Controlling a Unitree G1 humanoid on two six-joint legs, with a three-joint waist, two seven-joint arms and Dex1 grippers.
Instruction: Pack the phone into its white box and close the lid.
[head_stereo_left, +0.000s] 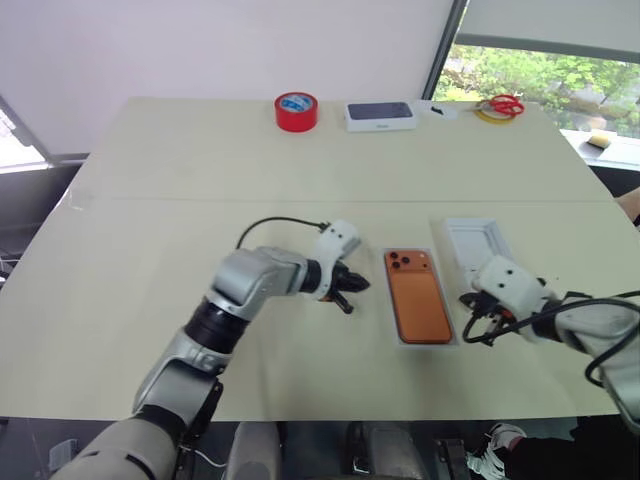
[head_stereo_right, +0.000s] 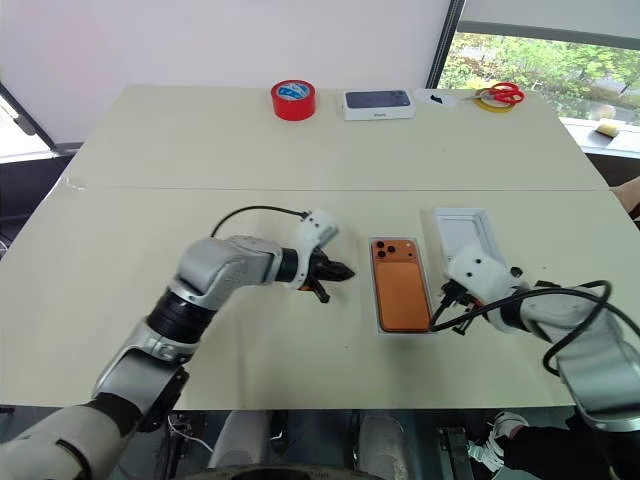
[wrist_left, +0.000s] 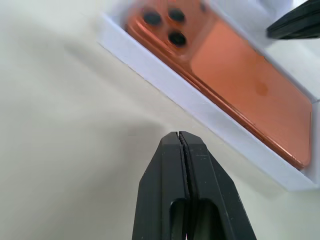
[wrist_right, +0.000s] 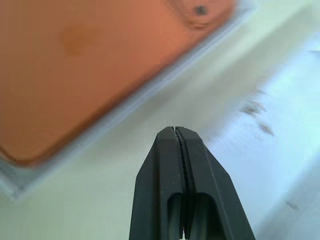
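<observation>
Nearest us, our right hand (head_stereo_right: 436, 322), closed and empty, hovers beside the flat orange phone (head_stereo_right: 401, 288), which lies lengthwise in the shallow white cardboard box (head_stereo_right: 378, 300) on the tabletop. The white lid (head_stereo_right: 464, 232) lies just beyond (nearer this hand). Our left hand (head_stereo_right: 341, 271) is closed too.

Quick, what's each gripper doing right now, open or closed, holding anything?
Left gripper: closed, holding nothing.
Right gripper: closed, holding nothing.
</observation>
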